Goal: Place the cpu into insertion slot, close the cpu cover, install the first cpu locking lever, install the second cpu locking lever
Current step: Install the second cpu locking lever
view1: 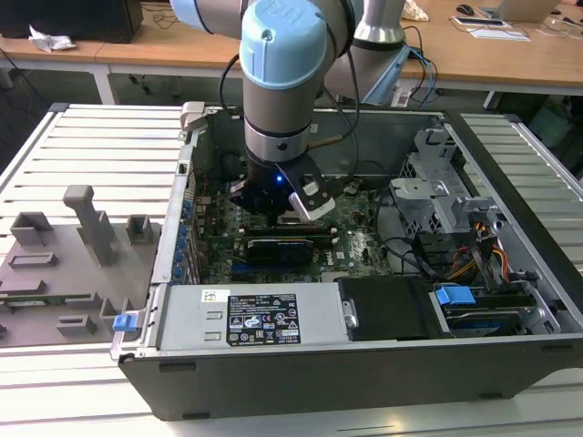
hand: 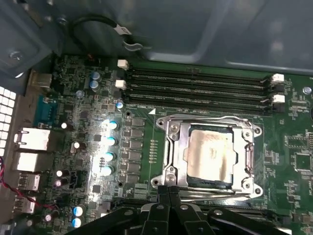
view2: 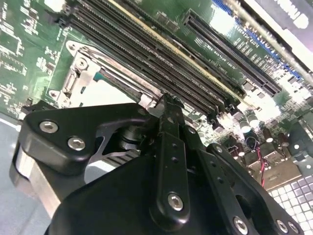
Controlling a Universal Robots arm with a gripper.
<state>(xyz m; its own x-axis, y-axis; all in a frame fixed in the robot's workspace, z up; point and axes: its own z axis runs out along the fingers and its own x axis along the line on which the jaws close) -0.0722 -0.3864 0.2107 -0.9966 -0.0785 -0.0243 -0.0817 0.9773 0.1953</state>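
Note:
In the first wrist view the cpu (hand: 210,154) lies flat in the insertion slot (hand: 172,147), its pale metal top showing through the window of the cpu cover (hand: 247,157), which is folded down over it. A thin metal lever (hand: 217,194) runs along the socket edge nearest my gripper, and another lever (hand: 210,118) runs along the edge beside the memory slots. My gripper (hand: 168,189) is shut, with its fingertips together right at the socket's corner. The second wrist view shows the black fingers (view2: 167,110) over the socket frame (view2: 85,78). In the exterior view the gripper (view1: 273,208) hangs low inside the open computer case.
Long black memory slots (hand: 195,85) run beside the socket. Capacitors (hand: 110,142) and rear ports (hand: 32,139) stand on the other side. The case holds a power supply (view1: 260,319) and a drive cage (view1: 437,196). A grey fixture board (view1: 64,264) lies at the exterior view's left.

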